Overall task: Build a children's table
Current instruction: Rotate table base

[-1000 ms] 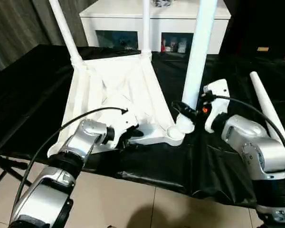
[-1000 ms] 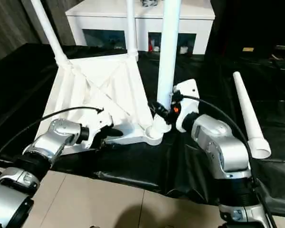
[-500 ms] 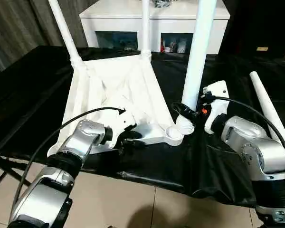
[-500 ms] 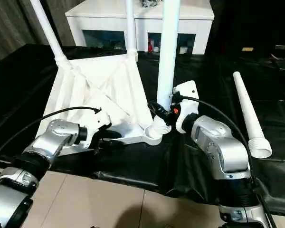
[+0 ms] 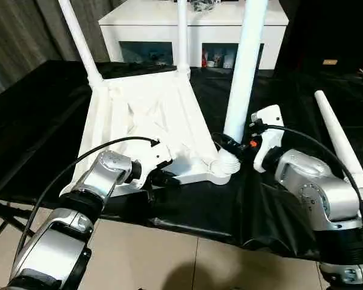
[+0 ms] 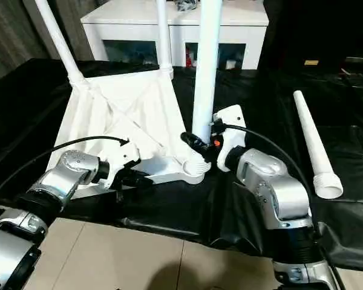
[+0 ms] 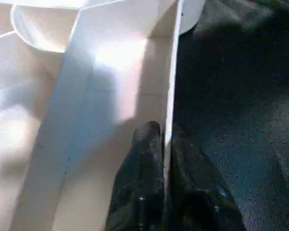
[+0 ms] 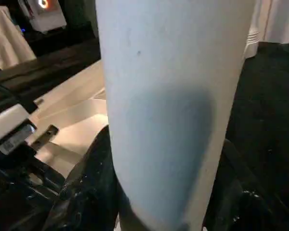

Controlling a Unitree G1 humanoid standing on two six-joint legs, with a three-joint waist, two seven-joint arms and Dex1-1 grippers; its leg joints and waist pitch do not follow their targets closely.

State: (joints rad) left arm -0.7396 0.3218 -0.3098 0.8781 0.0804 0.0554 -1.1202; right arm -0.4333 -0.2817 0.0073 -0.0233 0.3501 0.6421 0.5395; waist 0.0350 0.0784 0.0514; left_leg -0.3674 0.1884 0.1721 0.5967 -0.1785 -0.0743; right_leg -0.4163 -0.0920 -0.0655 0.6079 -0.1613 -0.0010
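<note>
White tabletop point(image 5: 146, 115) upside down, three legs point(image 5: 244, 66) upright, fourth leg point(image 5: 340, 142) lying aside

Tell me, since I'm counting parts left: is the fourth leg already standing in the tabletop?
No: the fourth leg lies flat on the black cloth, apart from the tabletop.

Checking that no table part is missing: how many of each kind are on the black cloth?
Tabletop: 1
Legs standing in its corner sockets: 2
Leg held upright by the right gripper: 1
Loose leg lying on the cloth: 1
Total: 5
</note>
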